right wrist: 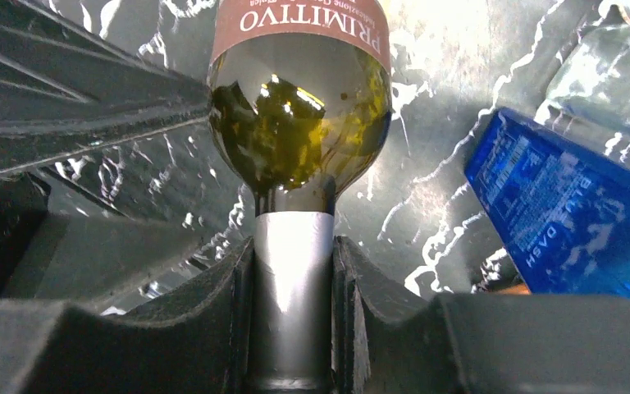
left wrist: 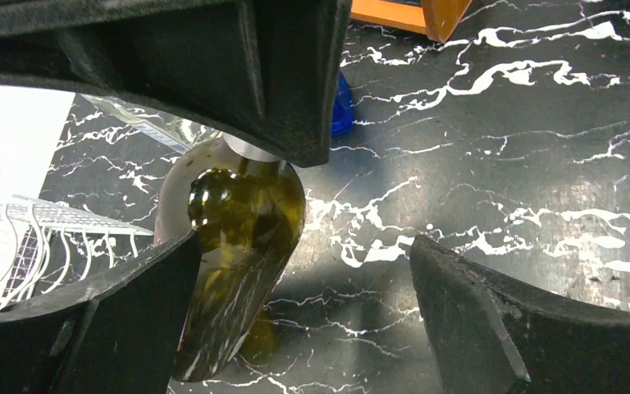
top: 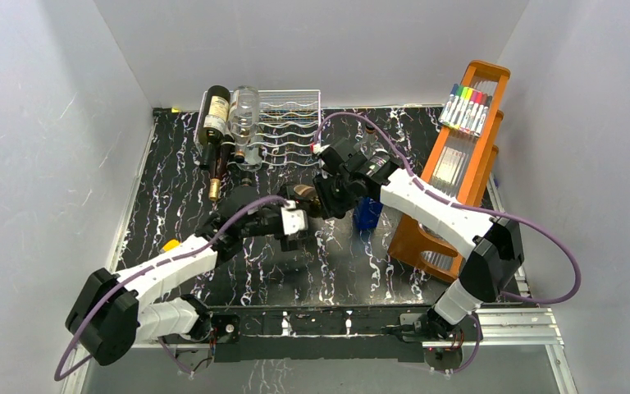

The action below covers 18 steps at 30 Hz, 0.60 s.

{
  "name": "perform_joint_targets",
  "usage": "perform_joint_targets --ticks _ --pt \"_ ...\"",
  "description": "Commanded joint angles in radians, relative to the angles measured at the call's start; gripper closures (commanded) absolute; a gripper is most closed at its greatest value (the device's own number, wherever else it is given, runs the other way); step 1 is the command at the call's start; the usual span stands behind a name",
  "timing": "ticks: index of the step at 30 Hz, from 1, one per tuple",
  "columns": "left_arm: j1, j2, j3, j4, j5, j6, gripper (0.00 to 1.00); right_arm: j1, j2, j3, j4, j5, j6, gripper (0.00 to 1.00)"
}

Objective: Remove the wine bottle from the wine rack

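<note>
An olive-green wine bottle (right wrist: pixel 299 139) with a "PRIMITIVO" label hangs over the black marble table, away from the wine rack (top: pixel 291 123). My right gripper (right wrist: pixel 293 271) is shut on its silver-foiled neck. In the left wrist view the bottle's body (left wrist: pixel 238 246) slants down toward the table, close to the left finger (left wrist: pixel 123 320) of my left gripper (left wrist: pixel 303 312). That gripper is open, with nothing pinched. From above, both grippers meet mid-table, the left gripper (top: pixel 303 215) just below the right gripper (top: pixel 328 197). The silver wire rack stands at the back.
A dark labelled bottle (top: pixel 215 123) and a clear bottle (top: pixel 244 119) lie on the rack's left side. A blue bottle (top: pixel 367 212) stands just right of the grippers. The tall orange wooden rack (top: pixel 451 164) with coloured markers (top: pixel 466 108) fills the right side. A small yellow object (top: pixel 171 245) lies left.
</note>
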Motion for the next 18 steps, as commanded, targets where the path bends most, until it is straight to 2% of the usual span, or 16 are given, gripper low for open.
perform_joint_targets --ticks 1,7,13,14,16,18 --pt "-0.078 0.026 -0.030 0.140 -0.157 0.107 0.02 0.007 -0.065 0.051 -0.021 -0.146 -0.030 1.00" --pt "-0.120 0.070 -0.051 0.241 -0.286 0.134 0.02 0.007 -0.076 0.058 -0.033 -0.212 -0.022 1.00" --pt "-0.120 0.112 -0.044 0.245 -0.283 0.134 0.04 0.006 -0.073 0.089 -0.065 -0.219 -0.022 1.00" --pt "-0.120 0.117 -0.043 0.244 -0.287 0.137 0.08 0.008 -0.076 0.091 -0.065 -0.213 -0.021 1.00" --pt "-0.121 0.125 -0.040 0.252 -0.318 0.132 0.29 0.007 -0.087 0.091 -0.060 -0.198 -0.021 1.00" --pt "-0.120 0.126 -0.043 0.289 -0.349 0.095 0.47 0.007 -0.097 0.079 -0.028 -0.181 -0.011 0.87"
